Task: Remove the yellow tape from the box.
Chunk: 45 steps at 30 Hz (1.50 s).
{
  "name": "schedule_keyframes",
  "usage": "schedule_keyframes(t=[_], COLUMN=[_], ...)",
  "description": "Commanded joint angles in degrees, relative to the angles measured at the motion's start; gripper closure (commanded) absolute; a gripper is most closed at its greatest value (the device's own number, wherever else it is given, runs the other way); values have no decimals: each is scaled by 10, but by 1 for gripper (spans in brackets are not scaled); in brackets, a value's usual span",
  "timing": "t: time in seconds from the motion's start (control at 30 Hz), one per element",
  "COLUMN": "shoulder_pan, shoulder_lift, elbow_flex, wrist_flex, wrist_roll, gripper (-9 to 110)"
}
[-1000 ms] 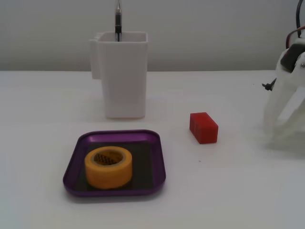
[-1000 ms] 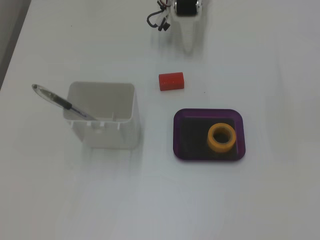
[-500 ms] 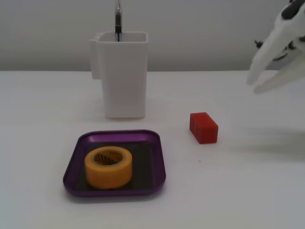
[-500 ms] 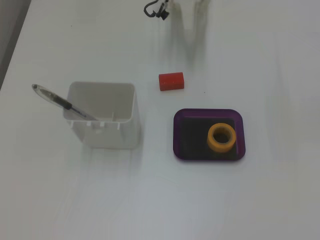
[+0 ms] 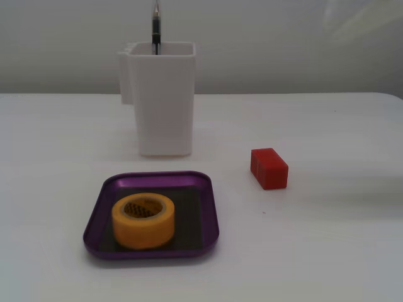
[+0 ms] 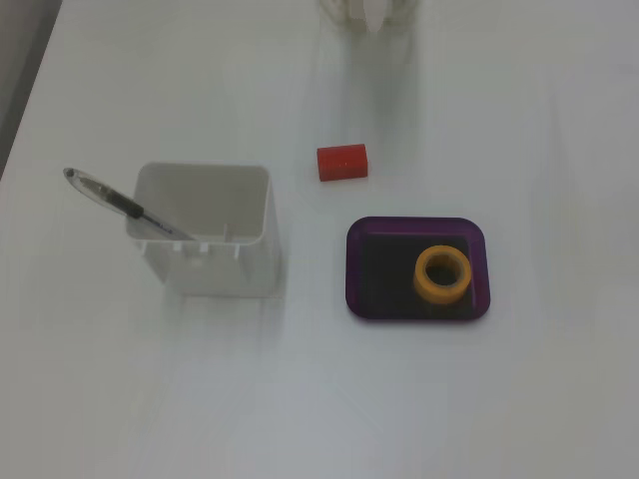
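Yellow tape (image 5: 143,220) lying flat, hole up, inside the purple box (image 5: 101,202), toward the near-left part of the dark floor in a fixed view (image 5: 189,207); in the view from above, toward the right half of the box (image 6: 361,269), tape (image 6: 443,275) clear of the rim on every side. Task not yet begun, by the look of it: roll untouched, nothing near it. Next move likely a descent over the roll, with one finger into the hole or both around the outer wall, then a lift clear of the low rim. Gripper in the view from above, but open or closed cannot be told. Behind the box, a tall white container (image 5: 163,97) holding a pen (image 5: 155,28), the pen's top cut off by the frame edge. Red block (image 5: 269,168) well apart on the white table (image 5: 340,239). At the top edge from above, the pale gripper (image 6: 366,12), cropped and washed out. Printing inside the roll's core blurred, unreadable.
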Motion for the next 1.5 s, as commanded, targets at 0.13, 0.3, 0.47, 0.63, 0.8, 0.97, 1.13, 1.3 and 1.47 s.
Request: schedule_keyframes(t=[0.13,0.3,0.47,0.63,0.8,0.97,1.13,1.3,1.47], shoulder_pan=[-34,-95,-104,-102,-102,-94,-82,-81,-82], shoulder_lift=[-367,-521,-638,-729,-815,-877,-917,-941,-956], elbow_flex=[-235,-367,-475,-562,-643,-698,-723,-724,-731], wrist_flex=[11,5,4,4,4,8,4,4,-4], wrist_roll=[-6,-7,-7,-8,-8,-8,-8,-9,-8], gripper=[92,88,87,87,87,87,87,88,92])
